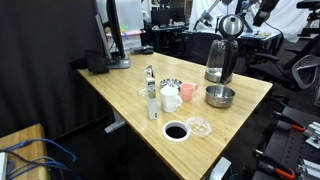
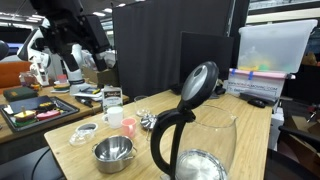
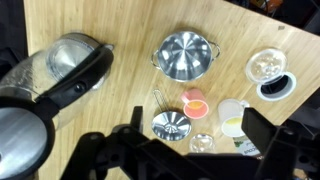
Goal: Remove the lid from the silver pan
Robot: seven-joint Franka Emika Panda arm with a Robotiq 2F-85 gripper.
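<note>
The lid (image 3: 172,126) lies flat on the silver pan (image 3: 173,138), whose thin handle points toward the steel bowl (image 3: 185,55). The gripper (image 3: 196,128) hovers above, jaws apart.

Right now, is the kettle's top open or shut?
Open. In an exterior view the kettle lid stands flipped up above the glass kettle, leaving its mouth uncovered.

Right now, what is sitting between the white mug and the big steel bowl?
A pink cup stands between the white mug and the steel bowl. You can see it in an exterior view, and in the wrist view too.
</note>
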